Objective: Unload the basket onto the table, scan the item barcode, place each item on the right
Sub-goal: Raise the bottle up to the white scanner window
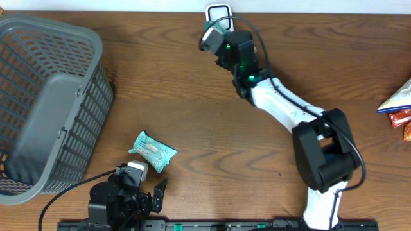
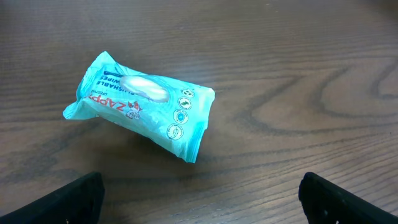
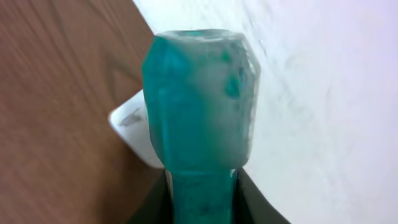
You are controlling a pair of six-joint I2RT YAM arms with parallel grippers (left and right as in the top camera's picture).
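The item, a teal packet of wipes (image 1: 153, 151), lies flat on the wooden table at the front left, printed face up (image 2: 143, 106); no barcode shows on it. My left gripper (image 1: 142, 183) sits just in front of the packet, open and empty (image 2: 202, 202), its fingers clear of the packet. At the back centre my right gripper (image 1: 221, 46) is shut on the handle of a teal and white scanner (image 1: 210, 36). The scanner head (image 3: 199, 93) fills the middle of the right wrist view, with the jaws pressed on both sides of the handle (image 3: 202, 199).
A white scanner stand (image 1: 218, 11) sits at the table's back edge, its base (image 3: 132, 124) behind the scanner. A large grey basket (image 1: 45, 102) takes up the left side. Snack packets (image 1: 398, 106) lie at the right edge.
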